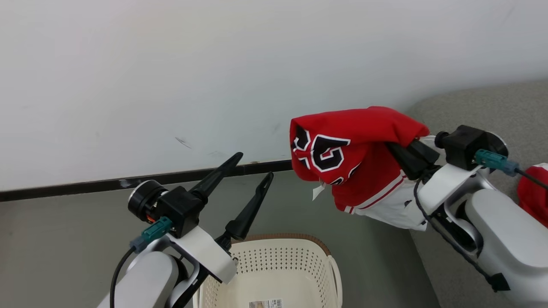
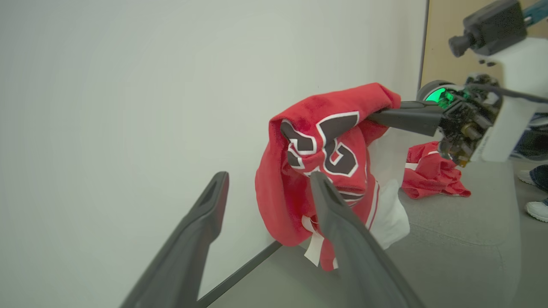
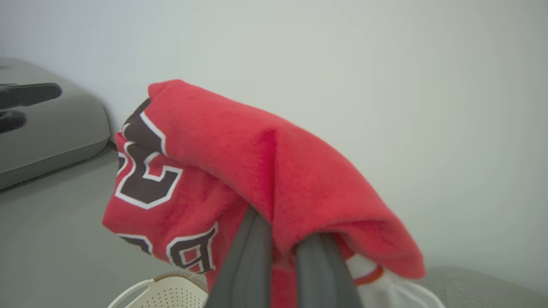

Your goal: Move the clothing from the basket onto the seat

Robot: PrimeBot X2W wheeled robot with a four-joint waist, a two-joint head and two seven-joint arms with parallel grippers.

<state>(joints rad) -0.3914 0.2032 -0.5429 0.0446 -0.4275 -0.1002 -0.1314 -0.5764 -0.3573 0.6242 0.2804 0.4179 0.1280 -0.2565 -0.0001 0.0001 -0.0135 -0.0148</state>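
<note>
I see a red jersey [image 1: 355, 141] with white-edged black numbers, a cream perforated basket [image 1: 278, 265] rimmed brown, a grey sofa [image 1: 492, 107].

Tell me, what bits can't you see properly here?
- Jersey lettering: head view, folds hide most of it.
- Right gripper fingertips: right wrist view, buried in the jersey.
- Basket floor: head view, cut off by the bottom edge and the left arm.
- Basket label: head view, too small to read.
- Other red garment: head view, cut by the right edge.
</note>
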